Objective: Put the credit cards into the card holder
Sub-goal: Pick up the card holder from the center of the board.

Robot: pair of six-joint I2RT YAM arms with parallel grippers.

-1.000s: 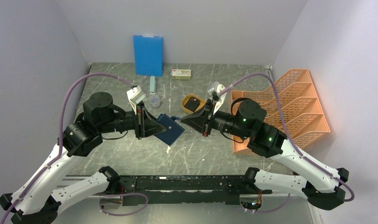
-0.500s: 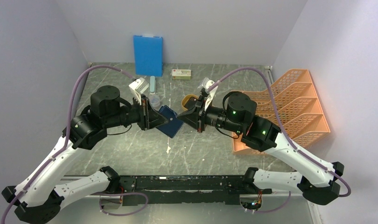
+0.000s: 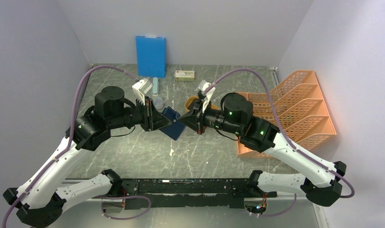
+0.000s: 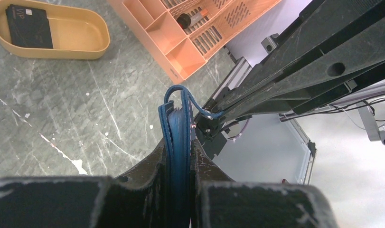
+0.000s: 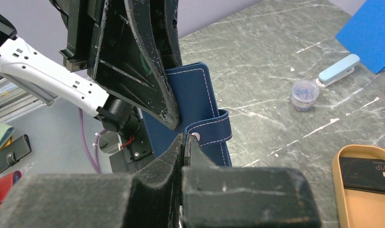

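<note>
The navy card holder (image 3: 174, 125) hangs edge-up above the table between both arms. My left gripper (image 3: 164, 121) is shut on its body, and in the left wrist view the card holder (image 4: 176, 121) sits clamped between the fingers of my left gripper (image 4: 179, 145). My right gripper (image 5: 186, 137) is shut, its tips pinching the end of the snap tab (image 5: 214, 130) of the card holder (image 5: 195, 90). A black credit card (image 4: 29, 21) lies in the yellow oval tray (image 4: 86, 45). The right wrist view shows that credit card (image 5: 366, 173) at its lower right.
An orange slotted organizer (image 3: 295, 109) stands at the right. A bright blue board (image 3: 150, 56) leans on the back wall, with a small box (image 3: 184, 75) beside it. A light blue stapler (image 3: 154, 85) and a small clear jar (image 3: 157, 101) lie behind the left gripper.
Both arms have swung toward the back of the table, carrying the card holder with them. The right gripper has come in closer, to the holder's tab.
</note>
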